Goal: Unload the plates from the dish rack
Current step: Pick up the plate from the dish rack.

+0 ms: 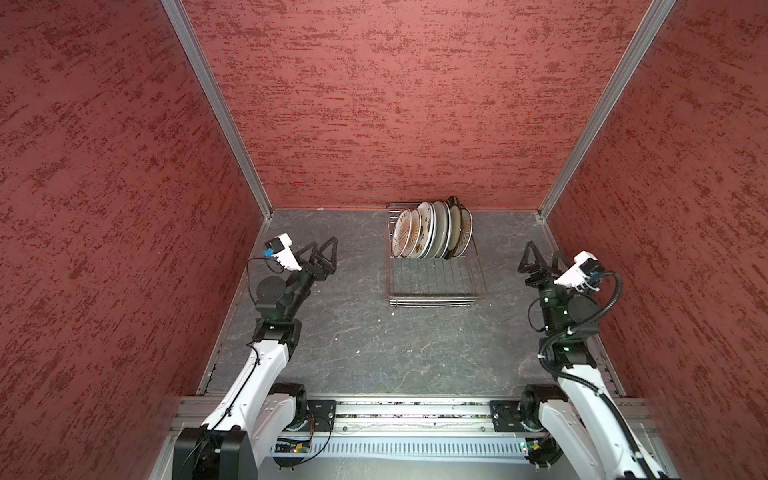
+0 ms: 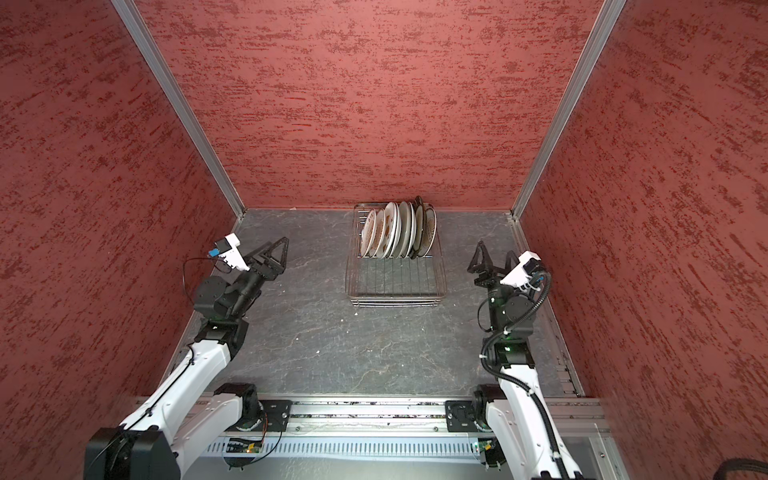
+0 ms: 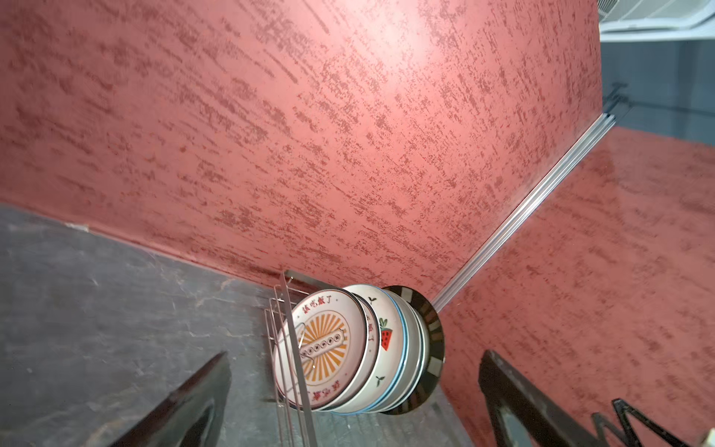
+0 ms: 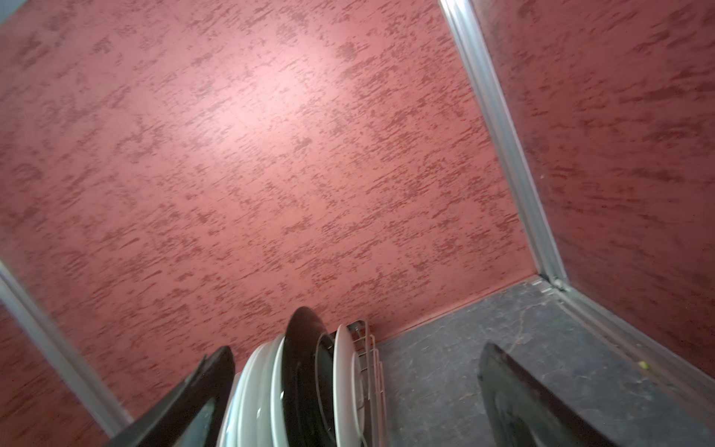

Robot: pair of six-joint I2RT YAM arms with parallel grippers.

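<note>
The dish rack, silver wire, stands at the back of the grey table near the rear wall. Several plates stand upright in its rear half. In the left wrist view the front plate shows an orange sunburst and red characters, then a watermelon-printed one and a dark-rimmed one. My left gripper hovers open and holds nothing, left of the rack. My right gripper stands open with nothing in it, right of the rack, facing the plates.
Red textured walls with aluminium corner posts close in the table on three sides. The rear wall stands right behind the rack. The arms' base rail runs along the front edge. The rack's front half holds nothing.
</note>
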